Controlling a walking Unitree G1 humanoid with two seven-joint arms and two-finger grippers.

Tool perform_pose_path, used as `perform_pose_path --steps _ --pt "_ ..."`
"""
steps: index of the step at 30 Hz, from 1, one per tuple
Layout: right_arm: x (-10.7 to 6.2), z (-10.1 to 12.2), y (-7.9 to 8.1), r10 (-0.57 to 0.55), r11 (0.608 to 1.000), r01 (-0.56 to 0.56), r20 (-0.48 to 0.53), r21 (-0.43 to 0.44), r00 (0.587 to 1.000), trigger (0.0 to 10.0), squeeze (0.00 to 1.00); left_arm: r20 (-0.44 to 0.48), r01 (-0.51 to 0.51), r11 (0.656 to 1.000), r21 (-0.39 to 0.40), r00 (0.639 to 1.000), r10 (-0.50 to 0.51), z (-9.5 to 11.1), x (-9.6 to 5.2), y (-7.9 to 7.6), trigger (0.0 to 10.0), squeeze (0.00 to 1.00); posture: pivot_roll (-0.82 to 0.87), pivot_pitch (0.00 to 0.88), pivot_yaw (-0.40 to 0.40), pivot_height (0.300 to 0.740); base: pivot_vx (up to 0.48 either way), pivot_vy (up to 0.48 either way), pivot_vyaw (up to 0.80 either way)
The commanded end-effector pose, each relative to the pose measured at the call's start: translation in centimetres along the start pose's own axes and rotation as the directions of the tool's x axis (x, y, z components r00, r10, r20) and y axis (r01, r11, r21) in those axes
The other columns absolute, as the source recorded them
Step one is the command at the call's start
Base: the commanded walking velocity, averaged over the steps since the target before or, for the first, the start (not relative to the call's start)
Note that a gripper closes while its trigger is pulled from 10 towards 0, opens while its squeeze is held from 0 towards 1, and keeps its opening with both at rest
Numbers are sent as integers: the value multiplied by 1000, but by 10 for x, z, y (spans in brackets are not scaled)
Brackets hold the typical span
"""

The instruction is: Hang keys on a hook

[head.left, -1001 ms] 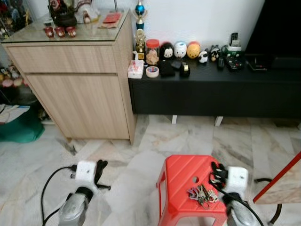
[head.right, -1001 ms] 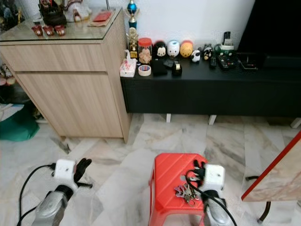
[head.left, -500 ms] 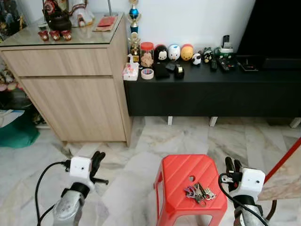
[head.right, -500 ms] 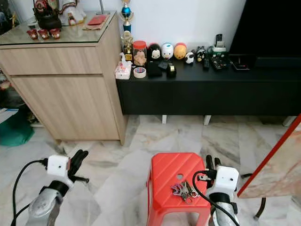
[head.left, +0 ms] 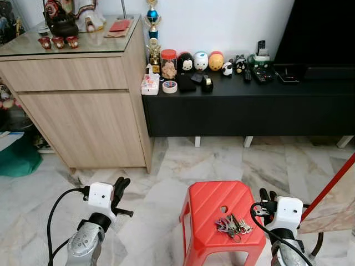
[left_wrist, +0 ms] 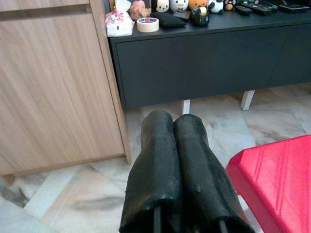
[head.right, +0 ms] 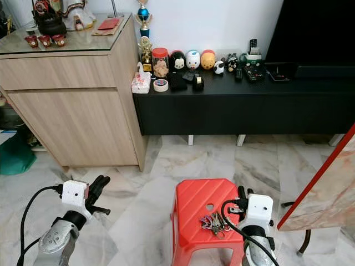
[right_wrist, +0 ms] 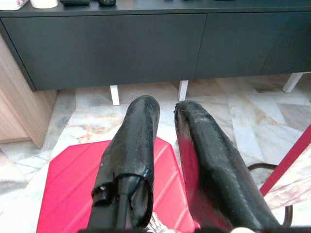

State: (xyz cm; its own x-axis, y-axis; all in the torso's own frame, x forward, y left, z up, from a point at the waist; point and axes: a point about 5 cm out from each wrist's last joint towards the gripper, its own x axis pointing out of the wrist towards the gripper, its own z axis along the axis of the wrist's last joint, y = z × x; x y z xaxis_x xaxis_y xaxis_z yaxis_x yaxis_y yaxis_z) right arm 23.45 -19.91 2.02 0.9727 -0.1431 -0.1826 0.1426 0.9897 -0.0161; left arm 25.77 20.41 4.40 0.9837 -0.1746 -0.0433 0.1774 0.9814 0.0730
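Note:
A bunch of keys (head.left: 232,225) lies on the top of a red plastic stool (head.left: 211,200), near its front right corner. My right gripper (head.left: 267,195) hovers just past the stool's right edge, a little to the right of the keys, and holds nothing. In the right wrist view its two black fingers (right_wrist: 138,145) stand slightly apart, open, over the red stool top (right_wrist: 73,189). My left gripper (head.left: 121,186) hangs low over the marble floor left of the stool. Its fingers (left_wrist: 158,165) are pressed together, shut on nothing.
A light wooden cabinet (head.left: 83,105) stands at the back left. Beside it runs a low black console (head.left: 249,108) carrying figurines, a tape roll and remotes. A marble tabletop with a red edge (head.left: 333,194) juts in at the right. A green bundle (head.left: 19,158) lies far left.
My right gripper has drawn back from over the keys to just beyond the stool's right edge. The keys lie where they were. The camera has shifted slightly.

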Motion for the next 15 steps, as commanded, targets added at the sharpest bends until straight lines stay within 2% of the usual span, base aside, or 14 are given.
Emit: perform_pose_path --steps 1,9,15 --pt "2 1 4 16 1000 -16 -7 -7 1000 10000 0 -31 -5 1000 -17 1000 4 -5 -1 -2 10000 0 -49 0 6 665 0 0 0" --pt "4 2 7 40 999 -40 -17 2 999 10000 0 -29 11 1000 -15 1000 -11 -4 1 -5 10000 0 -48 0 7 615 0 0 0" --pt "5 0 7 51 999 -51 -17 12 999 10000 0 -42 23 999 -22 999 -24 -5 2 -8 10000 0 -46 0 6 615 0 0 0"
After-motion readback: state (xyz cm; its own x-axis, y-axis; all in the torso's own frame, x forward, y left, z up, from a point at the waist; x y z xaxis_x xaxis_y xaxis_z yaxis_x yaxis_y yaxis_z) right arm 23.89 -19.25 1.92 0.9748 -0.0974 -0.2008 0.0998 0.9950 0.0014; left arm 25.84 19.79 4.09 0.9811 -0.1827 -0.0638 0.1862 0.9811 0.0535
